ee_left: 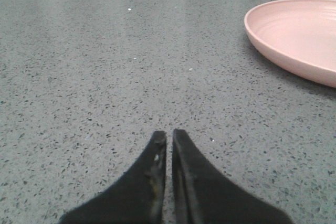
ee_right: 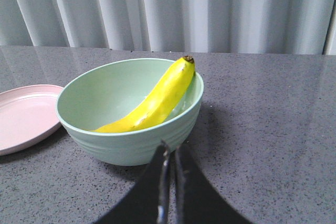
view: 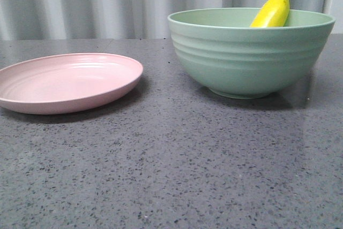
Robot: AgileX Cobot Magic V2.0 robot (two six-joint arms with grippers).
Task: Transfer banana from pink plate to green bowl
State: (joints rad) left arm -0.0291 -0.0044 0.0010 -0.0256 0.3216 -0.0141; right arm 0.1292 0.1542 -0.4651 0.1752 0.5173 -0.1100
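The banana point(view: 272, 10) lies inside the green bowl point(view: 249, 57) on the right, its dark tip leaning over the far rim. The right wrist view shows the banana point(ee_right: 157, 100) curving across the bowl point(ee_right: 131, 140). The pink plate point(view: 67, 81) sits empty on the left; it also shows in the left wrist view point(ee_left: 299, 35) and the right wrist view point(ee_right: 23, 116). My left gripper point(ee_left: 169, 136) is shut and empty, low over the counter, apart from the plate. My right gripper point(ee_right: 171, 148) is shut and empty, just in front of the bowl.
A grey speckled counter point(view: 171, 175) holds everything. A pale pleated curtain point(view: 107, 4) hangs behind the counter's far edge. Neither arm shows in the front view.
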